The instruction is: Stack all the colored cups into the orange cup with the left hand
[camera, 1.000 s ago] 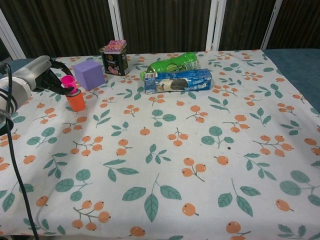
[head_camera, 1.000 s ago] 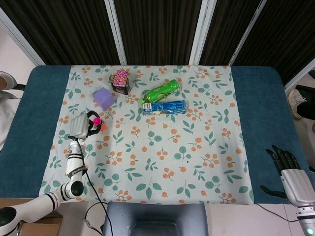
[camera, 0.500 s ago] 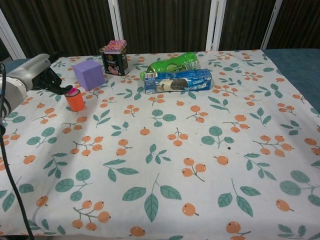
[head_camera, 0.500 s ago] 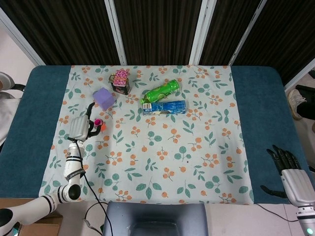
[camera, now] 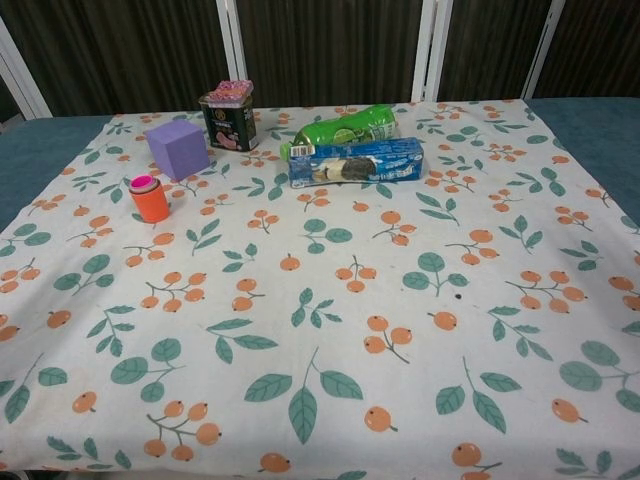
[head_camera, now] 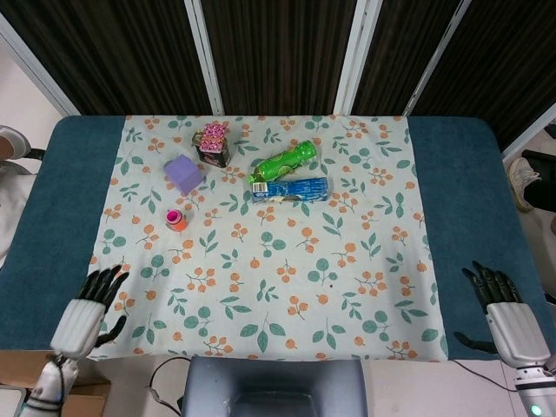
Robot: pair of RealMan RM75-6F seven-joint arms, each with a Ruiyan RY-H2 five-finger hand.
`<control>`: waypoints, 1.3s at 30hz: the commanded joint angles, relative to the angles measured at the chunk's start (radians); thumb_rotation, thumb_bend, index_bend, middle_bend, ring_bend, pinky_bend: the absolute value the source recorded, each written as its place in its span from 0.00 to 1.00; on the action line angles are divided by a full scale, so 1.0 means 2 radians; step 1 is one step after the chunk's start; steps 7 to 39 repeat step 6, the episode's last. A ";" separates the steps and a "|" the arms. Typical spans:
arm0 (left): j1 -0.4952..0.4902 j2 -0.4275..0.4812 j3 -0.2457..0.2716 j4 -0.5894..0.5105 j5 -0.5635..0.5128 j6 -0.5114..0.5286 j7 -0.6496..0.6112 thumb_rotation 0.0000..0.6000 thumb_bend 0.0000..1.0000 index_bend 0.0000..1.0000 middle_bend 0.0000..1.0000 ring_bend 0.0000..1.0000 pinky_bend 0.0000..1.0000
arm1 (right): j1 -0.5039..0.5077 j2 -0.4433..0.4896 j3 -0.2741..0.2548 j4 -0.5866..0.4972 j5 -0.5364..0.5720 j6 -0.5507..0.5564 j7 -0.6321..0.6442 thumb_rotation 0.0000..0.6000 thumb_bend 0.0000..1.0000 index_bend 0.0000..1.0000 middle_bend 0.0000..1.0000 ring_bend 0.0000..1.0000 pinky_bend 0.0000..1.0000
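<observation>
An orange cup [head_camera: 176, 221] [camera: 150, 199] stands upright on the flowered cloth at the left, with a pink cup nested inside it; only the pink rim [camera: 144, 183] shows. My left hand [head_camera: 82, 315] hangs off the near left edge of the table, well short of the cup, fingers spread and holding nothing. My right hand [head_camera: 505, 316] rests at the near right corner, fingers apart and empty. Neither hand appears in the chest view.
A purple cube [head_camera: 183, 173] [camera: 178, 148] sits just behind the cup. Farther back stand a dark tin [head_camera: 212, 144] [camera: 228, 121], a green bottle [head_camera: 283, 162] [camera: 345, 127] lying on its side, and a blue cookie packet [head_camera: 290, 189] [camera: 355, 161].
My left hand let go of the pink cup, which now sits in the orange cup, and pulled back to the near left table edge, out of the chest view.
</observation>
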 commanded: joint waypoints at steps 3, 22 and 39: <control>0.014 0.022 0.008 -0.021 0.018 -0.003 0.010 1.00 0.38 0.00 0.00 0.00 0.07 | -0.002 -0.004 -0.001 -0.002 -0.004 0.004 -0.005 1.00 0.15 0.00 0.00 0.00 0.00; 0.018 0.022 0.000 -0.021 0.017 -0.004 0.014 1.00 0.38 0.00 0.00 0.00 0.07 | -0.003 -0.004 -0.002 -0.001 -0.005 0.005 -0.006 1.00 0.15 0.00 0.00 0.00 0.00; 0.018 0.022 0.000 -0.021 0.017 -0.004 0.014 1.00 0.38 0.00 0.00 0.00 0.07 | -0.003 -0.004 -0.002 -0.001 -0.005 0.005 -0.006 1.00 0.15 0.00 0.00 0.00 0.00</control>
